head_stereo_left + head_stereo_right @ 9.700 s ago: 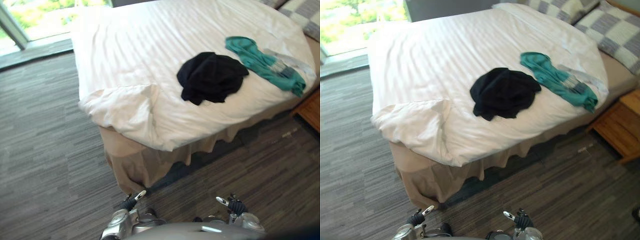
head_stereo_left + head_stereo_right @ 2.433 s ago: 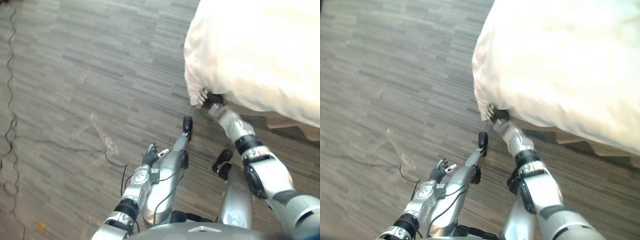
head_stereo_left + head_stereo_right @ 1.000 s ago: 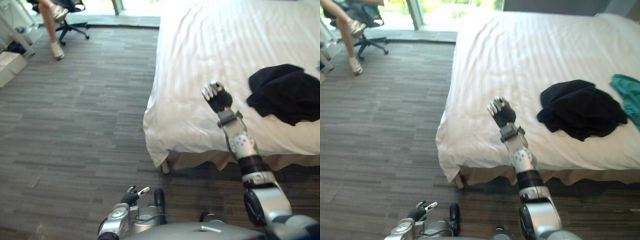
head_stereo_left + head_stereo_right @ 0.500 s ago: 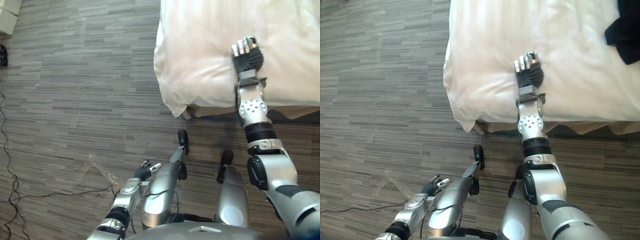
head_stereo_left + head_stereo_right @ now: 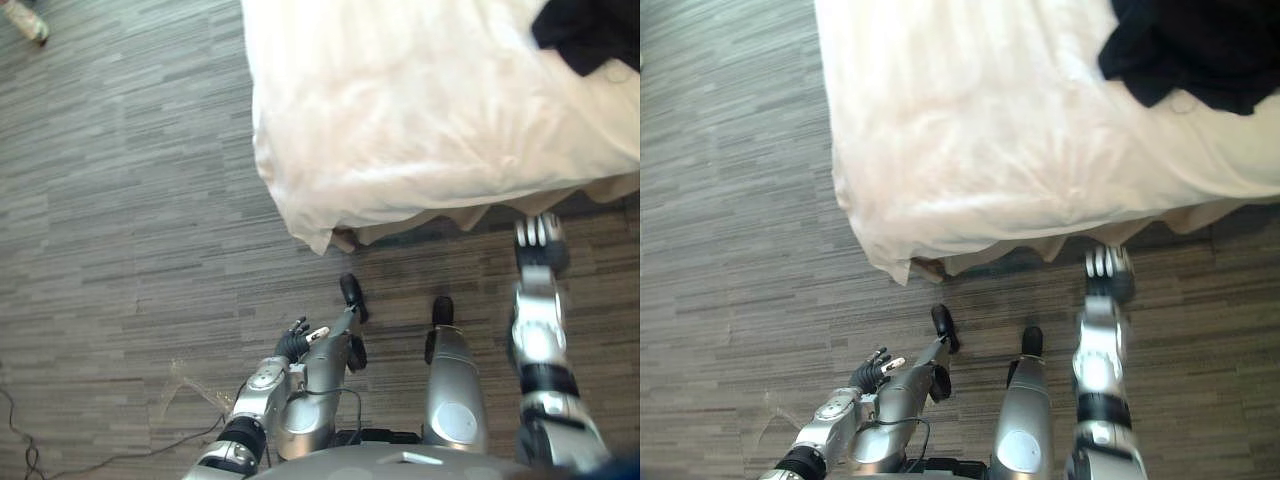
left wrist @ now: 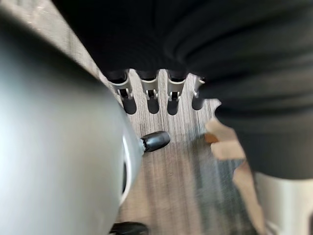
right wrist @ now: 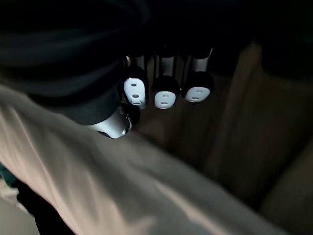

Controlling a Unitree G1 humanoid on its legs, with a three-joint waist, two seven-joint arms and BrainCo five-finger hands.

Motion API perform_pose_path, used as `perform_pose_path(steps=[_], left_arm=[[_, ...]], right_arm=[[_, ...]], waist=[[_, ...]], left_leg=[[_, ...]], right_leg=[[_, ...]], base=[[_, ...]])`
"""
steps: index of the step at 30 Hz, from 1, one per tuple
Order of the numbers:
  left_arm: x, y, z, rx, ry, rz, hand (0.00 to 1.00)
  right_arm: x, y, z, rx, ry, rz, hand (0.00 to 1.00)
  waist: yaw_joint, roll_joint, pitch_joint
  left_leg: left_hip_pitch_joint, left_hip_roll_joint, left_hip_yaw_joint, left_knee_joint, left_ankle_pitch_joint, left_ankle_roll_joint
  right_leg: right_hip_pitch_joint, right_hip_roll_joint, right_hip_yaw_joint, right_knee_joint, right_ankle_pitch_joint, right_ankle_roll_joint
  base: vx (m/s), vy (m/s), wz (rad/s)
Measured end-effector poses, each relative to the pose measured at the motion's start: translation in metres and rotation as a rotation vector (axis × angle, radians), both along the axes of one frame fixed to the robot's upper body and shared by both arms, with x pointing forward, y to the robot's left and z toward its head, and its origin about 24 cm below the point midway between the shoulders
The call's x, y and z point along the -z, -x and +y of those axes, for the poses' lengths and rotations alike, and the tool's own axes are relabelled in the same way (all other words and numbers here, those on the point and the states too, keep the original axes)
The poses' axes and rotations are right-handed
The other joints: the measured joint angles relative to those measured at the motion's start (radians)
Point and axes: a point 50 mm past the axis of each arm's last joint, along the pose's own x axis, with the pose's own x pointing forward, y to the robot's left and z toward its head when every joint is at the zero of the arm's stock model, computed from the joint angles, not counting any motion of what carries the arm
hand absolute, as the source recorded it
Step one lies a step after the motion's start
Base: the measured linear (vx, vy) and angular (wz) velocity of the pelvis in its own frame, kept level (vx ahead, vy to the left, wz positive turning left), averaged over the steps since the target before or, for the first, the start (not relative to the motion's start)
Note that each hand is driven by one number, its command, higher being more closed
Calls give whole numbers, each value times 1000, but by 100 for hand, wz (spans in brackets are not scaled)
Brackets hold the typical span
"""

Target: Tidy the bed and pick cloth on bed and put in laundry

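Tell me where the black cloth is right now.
The black cloth lies on the white duvet at the upper right of the eye views, beyond the bed edge from the right hand.

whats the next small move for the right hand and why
Probably lift the right hand above the bed's edge and reach toward the black cloth. The hand is closed and holds nothing, low in front of the bed skirt, below the white duvet. The cloth lies up on the duvet, apart from it. The left hand hangs open, low at the robot's side.
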Motion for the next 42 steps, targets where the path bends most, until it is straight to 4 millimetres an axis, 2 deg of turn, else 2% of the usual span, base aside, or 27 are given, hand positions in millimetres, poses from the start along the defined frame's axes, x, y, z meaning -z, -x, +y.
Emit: perform_pose_path(steps=[1,2,4,6,8,9,11,15,17,21,24,27,28,30,31,32,33,34,35,36,38,39,40,41,42], left_arm=[[2,6,3,-9,-7,4,0],[3,8,4,-12,-12,3,0],[4,12,7,-31,-10,2,0],[7,18,10,-41,-13,15,0],[10,25,11,-47,-19,34,0],[11,27,12,-44,-26,38,0],[16,38,10,15,-82,67,0],[22,48,11,74,-136,122,0],[24,52,15,84,-164,152,0],[28,56,18,126,-200,205,0],[31,61,21,171,-244,254,0],[35,67,23,198,-268,297,0],[36,69,24,197,-272,305,0],[35,67,24,186,-267,295,0],[34,64,25,160,-259,280,0],[33,63,25,150,-254,273,0],[33,64,24,117,-233,261,0],[34,66,20,99,-211,256,0],[34,68,19,98,-201,256,0],[36,73,19,75,-175,257,0],[35,75,20,67,-166,246,0],[35,74,22,65,-170,238,0],[34,73,21,52,-168,223,0],[35,73,16,50,-160,219,0],[35,73,14,50,-161,215,0]], right_arm=[[16,19,6,-12,-15,50,100],[25,32,10,-29,-10,88,0],[41,54,22,-82,-17,154,0],[63,80,41,-179,3,294,0],[79,94,54,-283,51,441,0],[83,98,57,-312,64,479,0],[102,118,72,-434,127,673,0],[113,129,75,-509,226,835,0],[118,132,74,-616,281,899,0],[124,137,74,-682,263,942,0],[125,136,73,-677,253,940,0],[124,133,74,-683,260,917,0],[123,132,74,-682,268,901,0],[123,136,74,-681,270,896,0],[123,141,71,-673,278,907,0],[123,142,69,-671,283,909,0],[122,143,67,-659,283,891,0],[119,141,60,-631,286,871,0],[119,140,59,-622,283,862,0],[118,137,59,-611,281,842,0],[117,136,66,-623,269,812,0],[117,136,68,-625,264,810,0],[119,141,71,-625,246,815,0],[119,143,69,-611,241,810,0],[119,142,69,-605,237,808,0]], waist=[[-11,-13,-5],[-11,-27,-13],[-13,-48,-34],[-13,-77,-83],[-13,-95,-117],[-12,-99,-129],[-13,-107,-188],[-12,-108,-242],[-8,-119,-263],[-5,-135,-291],[-5,-133,-310],[-6,-119,-318],[-12,-118,-319],[-10,-122,-318],[-8,-115,-314],[-6,-108,-311],[3,-95,-305],[19,-60,-306],[22,-48,-308],[22,-38,-309],[11,-67,-321],[11,-77,-321],[13,-77,-334],[3,-71,-338],[-6,-62,-341]], left_leg=[[28,1,7,-1,-6,-8],[48,5,11,-3,-10,-14],[77,16,12,-10,-16,-20],[97,27,12,-10,-21,-22],[129,33,12,-11,-30,-23],[136,33,12,-11,-33,-25],[166,35,8,-16,-45,-26],[202,37,11,-17,-71,-35],[231,39,15,-17,-82,-44],[258,55,21,-15,-94,-62],[283,73,57,-11,-109,-81],[328,92,135,-10,-127,-92],[332,104,161,29,-152,-98],[277,154,143,236,-230,-98],[214,204,65,449,-270,-92],[192,220,35,516,-274,-89],[137,229,-88,658,-307,-87],[154,215,-204,660,-356,-85],[162,209,-235,642,-362,-78],[209,194,-288,583,-381,-70],[259,153,-344,505,-383,-72],[265,150,-348,487,-385,-74],[291,150,-336,410,-404,-93],[317,162,-308,328,-445,-107],[324,163,-300,303,-458,-117]], right_leg=[[34,7,9,-23,8,1],[54,14,18,-40,13,0],[85,27,27,-70,19,-5],[117,40,25,-99,24,-11],[155,47,25,-126,26,-12],[165,47,25,-132,26,-12],[212,48,14,-162,28,-14],[261,47,0,-190,25,-27],[293,49,-16,-193,19,-40],[332,65,-19,-233,29,-51],[352,84,9,-279,63,-45],[376,104,40,-329,99,-45],[380,106,56,-329,100,-44],[388,108,61,-325,105,-48],[398,118,86,-310,106,-50],[399,124,99,-299,106,-50],[395,133,166,-269,98,-60],[383,155,233,-255,95,-57],[376,167,263,-250,93,-54],[349,195,339,-219,86,-43],[301,196,394,-202,60,-36],[291,193,397,-202,60,-36],[261,195,418,-204,71,-32],[239,205,419,-206,86,-18],[233,205,420,-206,92,-11]], base=[[97,-22,-42],[104,-37,-43],[86,-53,-27],[73,-48,-6],[49,-21,-5],[59,-6,-6],[64,3,0],[55,15,-1],[49,-5,0],[81,-28,-9],[126,-38,-52],[91,-30,-80],[78,-25,-61],[87,-73,-70],[60,-103,-70],[88,-59,-113],[83,114,-161],[81,161,-175],[28,224,-194],[-10,164,-146],[-65,104,-115],[-144,125,-77],[-126,151,-56],[-135,185,-48],[-97,162,-48]])
